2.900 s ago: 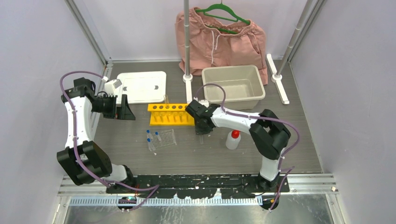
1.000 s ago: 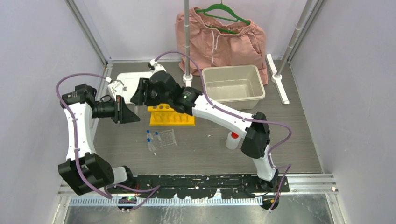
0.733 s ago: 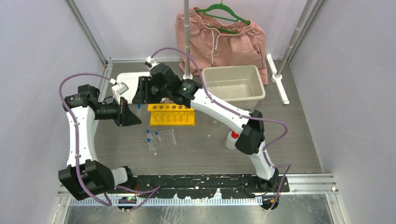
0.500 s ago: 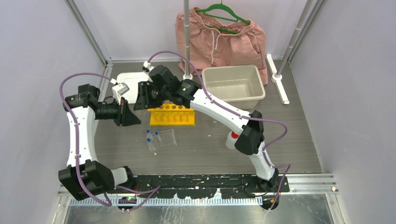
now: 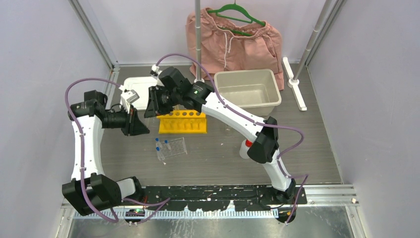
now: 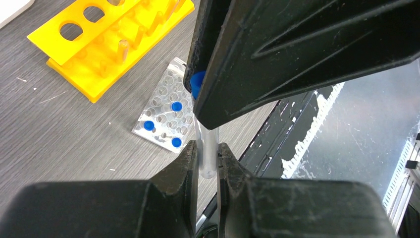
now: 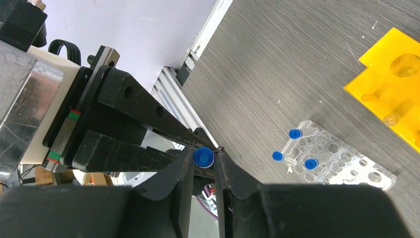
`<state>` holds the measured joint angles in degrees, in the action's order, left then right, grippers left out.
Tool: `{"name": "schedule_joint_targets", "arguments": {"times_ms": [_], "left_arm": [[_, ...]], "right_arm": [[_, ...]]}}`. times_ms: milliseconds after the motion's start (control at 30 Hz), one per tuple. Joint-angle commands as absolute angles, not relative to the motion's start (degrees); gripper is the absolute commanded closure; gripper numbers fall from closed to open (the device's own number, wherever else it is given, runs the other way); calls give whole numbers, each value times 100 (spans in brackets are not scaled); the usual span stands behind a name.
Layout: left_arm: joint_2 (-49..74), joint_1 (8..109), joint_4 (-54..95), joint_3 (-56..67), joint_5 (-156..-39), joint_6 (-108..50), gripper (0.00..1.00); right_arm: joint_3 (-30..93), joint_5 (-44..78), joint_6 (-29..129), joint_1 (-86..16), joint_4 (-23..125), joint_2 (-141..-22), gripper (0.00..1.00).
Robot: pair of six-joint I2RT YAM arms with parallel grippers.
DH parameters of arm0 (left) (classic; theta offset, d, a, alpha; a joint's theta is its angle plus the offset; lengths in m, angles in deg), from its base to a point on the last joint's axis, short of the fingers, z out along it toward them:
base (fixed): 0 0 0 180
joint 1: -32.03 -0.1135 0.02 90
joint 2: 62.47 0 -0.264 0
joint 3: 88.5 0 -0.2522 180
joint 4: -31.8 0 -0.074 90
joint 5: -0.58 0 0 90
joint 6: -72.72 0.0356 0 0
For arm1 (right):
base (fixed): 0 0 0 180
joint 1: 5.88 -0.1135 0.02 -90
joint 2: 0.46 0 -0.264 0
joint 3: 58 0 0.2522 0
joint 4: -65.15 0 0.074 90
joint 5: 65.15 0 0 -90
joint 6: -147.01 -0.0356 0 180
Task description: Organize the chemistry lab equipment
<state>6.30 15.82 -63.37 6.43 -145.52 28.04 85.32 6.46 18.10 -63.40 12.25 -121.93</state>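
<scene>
My left gripper (image 6: 206,147) is shut on the lower part of a small clear blue-capped tube (image 6: 207,159) held upright above the table. My right gripper (image 7: 203,157) comes from the other side and is shut on that tube's blue cap (image 7: 203,156). In the top view the two grippers meet left of the yellow holed rack (image 5: 182,121). The clear plastic tray (image 5: 174,147) lies in front of the rack with three blue-capped tubes (image 7: 295,134) in it. The white squeeze bottle (image 5: 243,148) is mostly hidden behind my right arm. A small clear beaker (image 5: 228,130) stands right of the rack.
A beige bin (image 5: 245,73) stands at the back right, a white flat lid (image 5: 141,85) at the back left. Pink shorts (image 5: 233,44) hang on a green hanger behind a metal pole (image 5: 198,44). My right arm stretches across the rack.
My right arm swung from the table right of the rack up to my left gripper. Its jaws widened slightly around the tube's blue cap. My left gripper shifted slightly and closed on the tube.
</scene>
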Motion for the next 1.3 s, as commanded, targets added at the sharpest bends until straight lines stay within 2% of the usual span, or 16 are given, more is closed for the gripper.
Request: {"name": "schedule_joint_targets", "arguments": {"times_ms": [0, 133, 200, 233, 333, 367, 400, 500, 767, 967, 1267], "left_arm": [[492, 1607, -6162, 652, -14617, 2890, 100], [518, 1617, -6134, 636, -14620, 2847, 100], [523, 1613, -6109, 631, -14608, 2820, 100], [517, 1618, -6039, 628, -14582, 2749, 84], [512, 1618, -5791, 630, -14332, 2349, 22], [518, 1619, -5744, 628, -14233, 2286, 9], [520, 1614, -5698, 628, -14170, 2197, 2], [544, 1618, -5554, 607, -14008, 1924, 0], [929, 1609, -5421, 328, -13620, 1254, 0], [1108, 1587, -5378, 285, -13310, 1038, 0], [1052, 1541, -5258, 326, -13102, 909, 0]], "right_arm": [[8875, 377, 1904, -6316, 1251, -12208, 74], [8932, 223, 1896, -6311, 1159, -12276, 77], [8924, 177, 1923, -6311, 1105, -12294, 83], [8914, 192, 1949, -6314, 1083, -12290, 87], [8768, 427, 2141, -6292, 966, -12157, 91], [8709, 585, 2248, -6278, 907, -12092, 91], [8651, 787, 2388, -6268, 823, -11963, 91], [8146, 1705, 2833, -6270, 837, -11490, 91], [5885, 3352, 3651, -6588, 1900, -10283, 99], [4798, 3986, 3883, -6968, 2614, -10106, 99], [4104, 4782, 4373, -7552, 3555, -10348, 99]]}}
